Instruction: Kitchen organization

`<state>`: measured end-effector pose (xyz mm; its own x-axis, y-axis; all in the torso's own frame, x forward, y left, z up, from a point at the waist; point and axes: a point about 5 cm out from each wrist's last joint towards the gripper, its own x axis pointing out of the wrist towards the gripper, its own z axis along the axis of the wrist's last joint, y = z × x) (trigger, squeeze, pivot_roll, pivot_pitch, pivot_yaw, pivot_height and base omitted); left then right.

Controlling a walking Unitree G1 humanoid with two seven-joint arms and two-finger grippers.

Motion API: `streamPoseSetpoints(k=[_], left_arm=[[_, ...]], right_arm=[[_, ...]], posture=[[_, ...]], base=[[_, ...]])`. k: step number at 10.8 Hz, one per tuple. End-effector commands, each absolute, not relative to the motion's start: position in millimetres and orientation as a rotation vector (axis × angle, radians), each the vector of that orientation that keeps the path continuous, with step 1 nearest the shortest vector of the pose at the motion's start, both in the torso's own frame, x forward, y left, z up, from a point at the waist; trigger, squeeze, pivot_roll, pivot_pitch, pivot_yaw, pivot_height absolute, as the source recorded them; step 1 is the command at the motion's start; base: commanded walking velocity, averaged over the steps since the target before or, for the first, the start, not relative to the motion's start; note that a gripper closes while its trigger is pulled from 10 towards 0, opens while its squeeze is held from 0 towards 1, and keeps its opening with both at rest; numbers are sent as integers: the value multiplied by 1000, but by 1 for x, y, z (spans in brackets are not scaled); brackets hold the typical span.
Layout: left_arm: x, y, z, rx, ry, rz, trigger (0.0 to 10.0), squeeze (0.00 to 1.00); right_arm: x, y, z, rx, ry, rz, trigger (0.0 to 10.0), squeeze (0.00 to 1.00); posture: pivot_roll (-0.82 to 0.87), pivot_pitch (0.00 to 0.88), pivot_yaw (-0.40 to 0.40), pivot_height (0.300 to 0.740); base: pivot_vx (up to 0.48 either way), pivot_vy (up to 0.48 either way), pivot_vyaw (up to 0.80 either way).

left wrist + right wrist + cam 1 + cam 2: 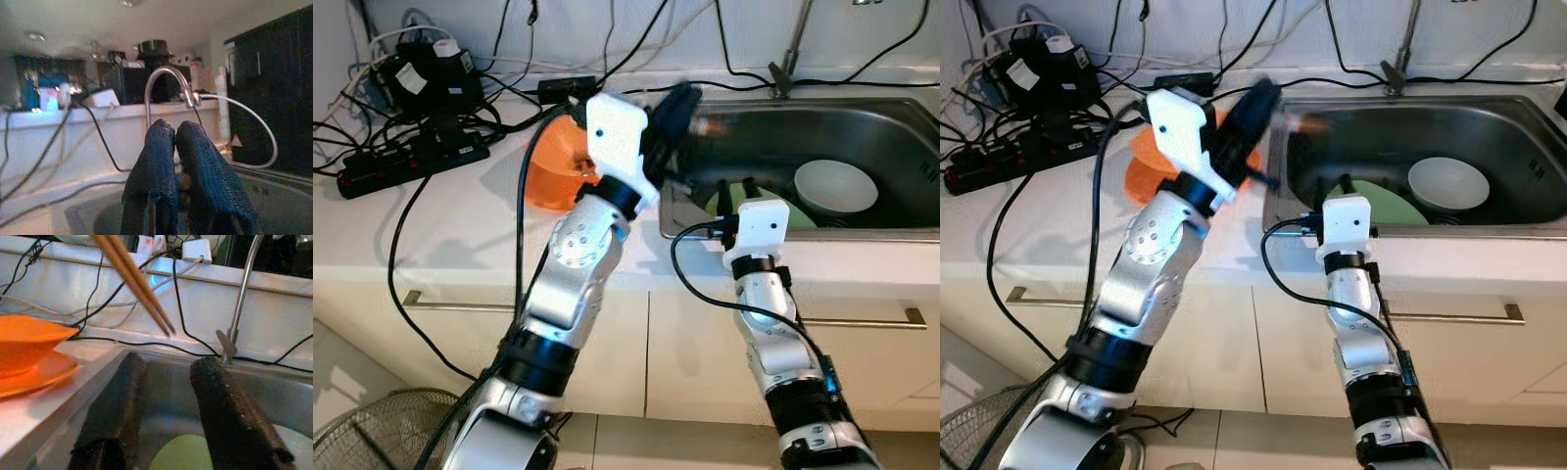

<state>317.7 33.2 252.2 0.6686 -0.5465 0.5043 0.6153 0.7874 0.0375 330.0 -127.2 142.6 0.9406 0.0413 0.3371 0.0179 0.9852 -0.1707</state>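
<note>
A: Left gripper [683, 106]?
B: Raised over sink [901, 122] left edge, fingers [156, 161] pressed together, pinching chopsticks [134, 281].

A: Right gripper [166, 396]?
B: Low at near sink rim, fingers spread, holding nothing.

A: Dishes?
B: Orange bowl [558, 162] on orange plate [34, 377], on white surface [440, 215] left of sink. White bowl [835, 186] and green plate [1386, 206] inside sink.

A: Readable writing?
B: Cannot tell any; too blurred.

sink basin [901, 137] roomy, faucet [790, 49] behind, cables [440, 147] left
</note>
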Motion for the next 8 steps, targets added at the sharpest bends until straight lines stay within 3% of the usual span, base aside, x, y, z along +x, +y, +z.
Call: streamPoseSetpoints(k=[1,5,6,8], left_arm=[[315,34,251,-153,-502,-684,10000,0],[311,28,247,-157,-441,-743,10000,0],[311,28,247,-155,-431,-748,10000,0],[309,26,244,-139,-410,-771,10000,0]], right_arm=[[333,-123,149,-173,-365,13,10000,1000],[334,-120,151,-177,-373,20,10000,1000],[334,-119,151,-182,-369,16,10000,0],[335,-118,152,-179,-372,15,10000,0]], posture=[[60,0,72,740],[61,0,71,740],[61,0,72,740],[62,0,73,740]], base=[[0,0,0],[0,0,0],[0,0,0],[0,0,0]])
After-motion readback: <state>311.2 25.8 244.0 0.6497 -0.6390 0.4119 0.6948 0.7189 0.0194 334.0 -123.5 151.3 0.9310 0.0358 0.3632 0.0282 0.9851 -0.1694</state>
